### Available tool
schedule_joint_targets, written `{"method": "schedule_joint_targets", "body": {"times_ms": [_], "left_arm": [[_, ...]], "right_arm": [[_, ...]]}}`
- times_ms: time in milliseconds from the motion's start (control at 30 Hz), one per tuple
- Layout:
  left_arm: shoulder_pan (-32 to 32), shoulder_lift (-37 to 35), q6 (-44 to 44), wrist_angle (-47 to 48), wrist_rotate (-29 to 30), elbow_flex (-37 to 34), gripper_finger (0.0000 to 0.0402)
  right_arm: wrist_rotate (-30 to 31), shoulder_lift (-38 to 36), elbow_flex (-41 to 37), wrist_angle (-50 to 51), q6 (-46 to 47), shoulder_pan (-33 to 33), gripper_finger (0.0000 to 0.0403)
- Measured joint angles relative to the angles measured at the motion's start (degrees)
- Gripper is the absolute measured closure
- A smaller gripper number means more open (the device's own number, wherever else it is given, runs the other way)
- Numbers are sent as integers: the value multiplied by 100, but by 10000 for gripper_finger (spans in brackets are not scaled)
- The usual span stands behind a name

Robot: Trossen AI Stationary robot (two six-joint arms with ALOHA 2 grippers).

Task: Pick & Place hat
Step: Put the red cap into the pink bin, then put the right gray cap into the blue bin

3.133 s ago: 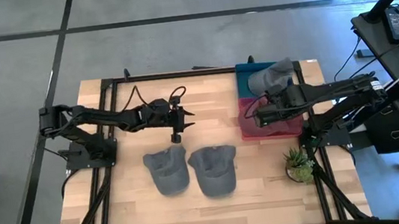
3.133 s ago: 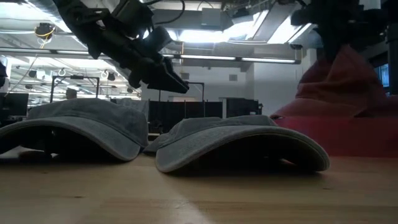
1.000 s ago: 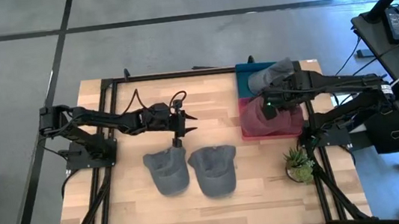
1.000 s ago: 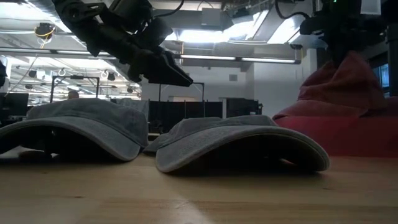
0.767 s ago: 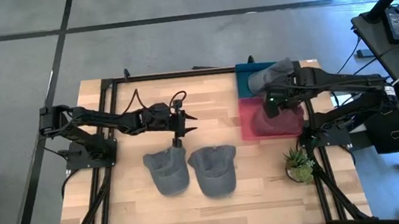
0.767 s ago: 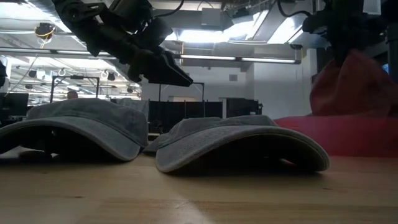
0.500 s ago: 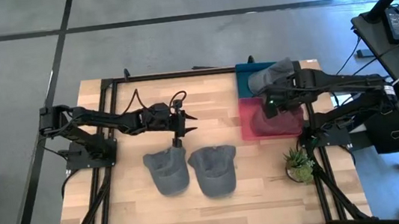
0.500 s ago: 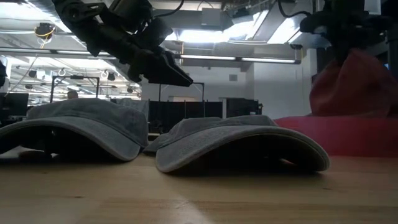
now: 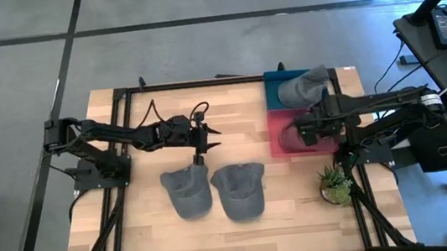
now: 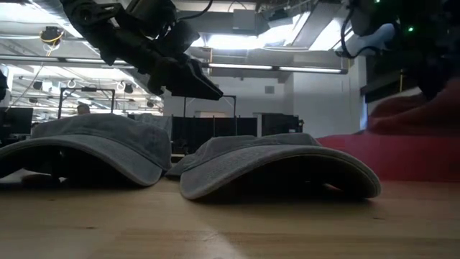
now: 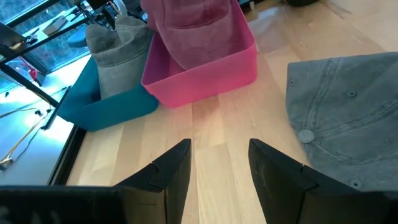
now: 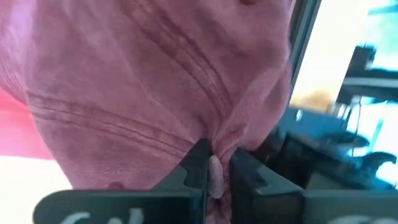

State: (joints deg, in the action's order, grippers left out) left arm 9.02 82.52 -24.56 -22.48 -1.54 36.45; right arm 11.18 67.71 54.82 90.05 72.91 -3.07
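Note:
Two grey hats point(image 9: 187, 190) point(image 9: 239, 190) lie brim down on the wooden table; the low view shows them too point(image 10: 93, 144) point(image 10: 280, 162). My left gripper point(image 9: 197, 150) hovers open above the table just beyond them, its fingers apart in the left wrist view point(image 11: 219, 163). A pink hat point(image 9: 294, 137) sits in the pink bin point(image 9: 277, 146). My right gripper point(image 9: 303, 130) is shut on it, low over the bin. A third grey hat point(image 9: 303, 87) sits in the teal bin point(image 9: 273, 86). My right gripper pinches a bunched fold of the pink hat's cloth point(image 12: 215, 163) between its two fingers. The fingers come from the table's right side, slanting down into the pink bin. The hat's lower part rests in the bin point(image 10: 402, 155).
A small potted plant point(image 9: 334, 185) stands at the table's near right, close to the right arm's base. Bare wood lies between the grey hats and the bins point(image 11: 211, 124). The black frame rails run along the table's left and right sides.
My right gripper has gone down and a little toward the near edge, still shut on the pink hat. The hat, which stood tall above the pink bin, has sunk lower into it. My left gripper has kept still.

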Motion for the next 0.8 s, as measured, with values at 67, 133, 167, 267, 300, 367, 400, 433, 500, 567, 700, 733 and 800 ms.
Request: {"method": "schedule_joint_targets", "body": {"times_ms": [67,133,167,267,300,367,400,433,500,567,700,733,800], "left_arm": [[0,0,49,0,0,0,245],[0,0,126,0,0,0,245],[0,0,135,0,0,0,244],[0,0,138,0,0,0,245],[0,0,139,0,1,0,244],[0,0,142,0,0,0,244],[0,0,144,0,0,0,244],[0,0,145,0,2,0,244],[0,0,165,0,0,0,244],[0,0,260,0,0,0,244],[0,0,438,5,2,0,244],[2,0,450,13,2,0,244],[0,-1,450,51,2,0,244]], "right_arm": [[179,0,53,-6,-189,0,368],[200,1,80,-9,-421,-11,362],[211,1,80,-2,-589,-16,357],[227,1,80,-3,-729,-17,341],[263,1,80,-1,-735,-17,334],[319,1,80,-4,-816,-17,316],[384,1,80,-3,-881,-29,303],[483,1,80,-3,-911,-57,289],[672,1,80,-5,-972,-174,256],[652,1,80,-3,-1214,-355,223],[505,-18,80,-4,-1739,-681,185],[581,-38,80,-6,-1826,-739,181],[847,-80,151,11,-1923,-818,176]]}}
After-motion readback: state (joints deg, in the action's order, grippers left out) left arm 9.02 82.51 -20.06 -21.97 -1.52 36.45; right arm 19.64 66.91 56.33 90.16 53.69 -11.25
